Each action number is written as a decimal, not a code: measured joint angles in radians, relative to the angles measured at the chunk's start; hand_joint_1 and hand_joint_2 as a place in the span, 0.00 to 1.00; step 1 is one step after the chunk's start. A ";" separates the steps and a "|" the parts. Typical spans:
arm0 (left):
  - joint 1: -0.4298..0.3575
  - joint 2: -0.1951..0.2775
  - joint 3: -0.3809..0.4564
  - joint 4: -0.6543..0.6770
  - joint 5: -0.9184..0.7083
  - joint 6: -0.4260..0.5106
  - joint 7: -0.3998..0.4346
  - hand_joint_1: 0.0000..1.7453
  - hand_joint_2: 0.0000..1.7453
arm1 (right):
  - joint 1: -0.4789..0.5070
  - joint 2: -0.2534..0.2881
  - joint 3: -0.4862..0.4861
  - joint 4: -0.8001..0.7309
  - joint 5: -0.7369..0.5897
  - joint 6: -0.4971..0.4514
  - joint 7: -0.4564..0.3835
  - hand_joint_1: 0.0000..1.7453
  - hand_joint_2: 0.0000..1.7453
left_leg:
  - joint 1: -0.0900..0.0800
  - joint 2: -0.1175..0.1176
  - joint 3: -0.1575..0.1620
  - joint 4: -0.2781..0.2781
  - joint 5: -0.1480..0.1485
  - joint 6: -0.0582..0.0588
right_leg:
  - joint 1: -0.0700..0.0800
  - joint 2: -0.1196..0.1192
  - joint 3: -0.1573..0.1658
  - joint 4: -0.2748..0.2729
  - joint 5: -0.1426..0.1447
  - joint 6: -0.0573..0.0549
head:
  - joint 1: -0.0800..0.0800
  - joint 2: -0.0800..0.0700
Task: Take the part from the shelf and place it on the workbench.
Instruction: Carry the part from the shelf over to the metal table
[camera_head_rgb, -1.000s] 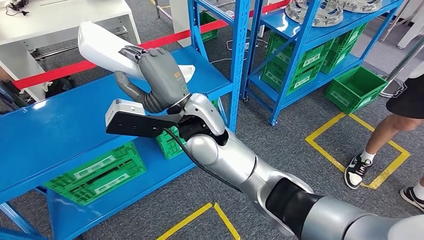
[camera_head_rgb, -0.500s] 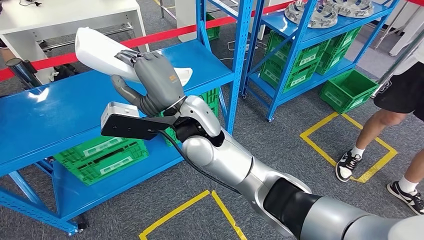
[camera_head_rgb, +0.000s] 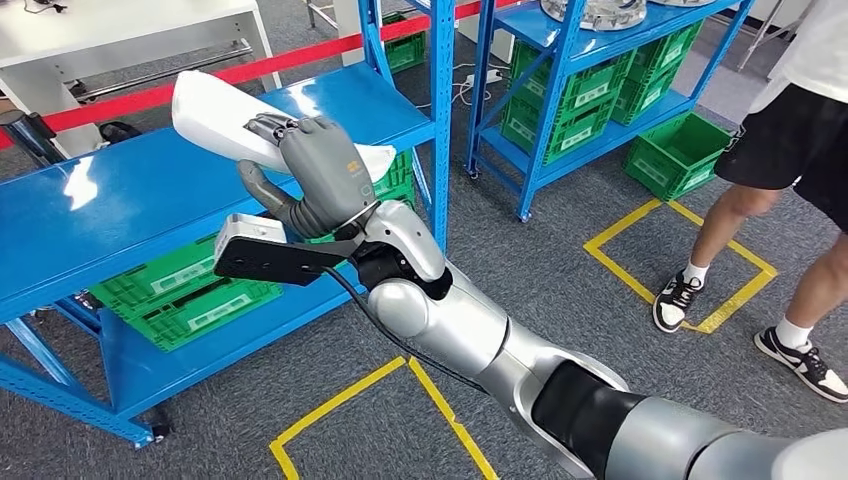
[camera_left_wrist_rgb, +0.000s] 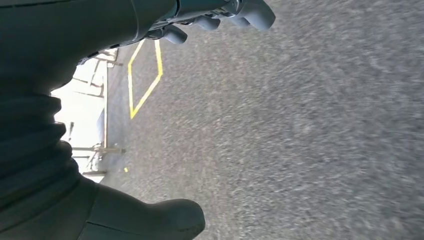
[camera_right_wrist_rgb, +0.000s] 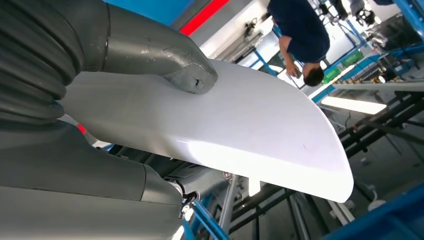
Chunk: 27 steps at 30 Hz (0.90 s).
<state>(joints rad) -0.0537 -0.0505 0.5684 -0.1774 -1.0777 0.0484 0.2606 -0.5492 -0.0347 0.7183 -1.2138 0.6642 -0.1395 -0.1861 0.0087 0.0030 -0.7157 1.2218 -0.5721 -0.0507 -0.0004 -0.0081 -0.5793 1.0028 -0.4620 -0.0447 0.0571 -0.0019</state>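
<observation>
The long, smooth white plastic part (camera_head_rgb: 215, 118), curved like a shell with a rounded end, is held up in the air above the glossy blue metal shelf (camera_head_rgb: 120, 200), carried by the right hand (camera_head_rgb: 318, 172). Its grey fingers (camera_head_rgb: 268, 128) wrap over the part's upper face while the thick thumb (camera_right_wrist_rgb: 165, 60) presses on the other side. The left hand (camera_left_wrist_rgb: 220, 15) hangs over the floor with its dark fingers spread open, holding nothing. Green ribbed plastic crates (camera_head_rgb: 185, 292) sit on the shelf's lower tier. Farther right stands a second blue rack (camera_head_rgb: 560, 60) with more crates. The grey speckled floor (camera_head_rgb: 560, 260) carries yellow tape squares (camera_head_rgb: 690, 250), where a person's legs in sneakers (camera_head_rgb: 770, 250) stand.
</observation>
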 joint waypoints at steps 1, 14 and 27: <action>0.000 0.000 0.001 0.000 0.001 0.000 0.000 0.00 1.00 | 0.003 0.000 0.000 0.002 0.001 -0.001 0.000 1.00 1.00 | 0.001 0.000 -0.002 0.049 -0.011 -0.004 | -0.001 0.000 -0.018 0.001 0.013 0.002 | 0.000 0.000; -0.009 0.001 0.006 -0.001 -0.008 -0.017 0.007 0.00 1.00 | 0.016 -0.003 0.000 0.023 0.013 -0.003 -0.003 1.00 1.00 | -0.001 0.007 0.190 -0.228 0.079 0.060 | -0.010 0.004 -0.163 0.158 -0.048 0.067 | 0.001 0.000; -0.013 0.000 0.006 0.000 -0.009 -0.017 0.011 0.00 1.00 | 0.021 0.001 0.000 0.028 0.015 -0.001 -0.003 1.00 1.00 | 0.001 0.004 0.038 -0.176 0.155 0.007 | -0.007 0.004 0.037 0.019 -0.051 0.018 | 0.001 0.000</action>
<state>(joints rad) -0.0663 -0.0505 0.5741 -0.1777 -1.0868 0.0317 0.2718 -0.5284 -0.0335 0.7183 -1.1856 0.6790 -0.1407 -0.1889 0.0102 0.0066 -0.6780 1.0460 -0.4176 -0.0439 -0.0075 -0.0040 -0.5421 1.0215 -0.5128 -0.0271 0.0581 -0.0019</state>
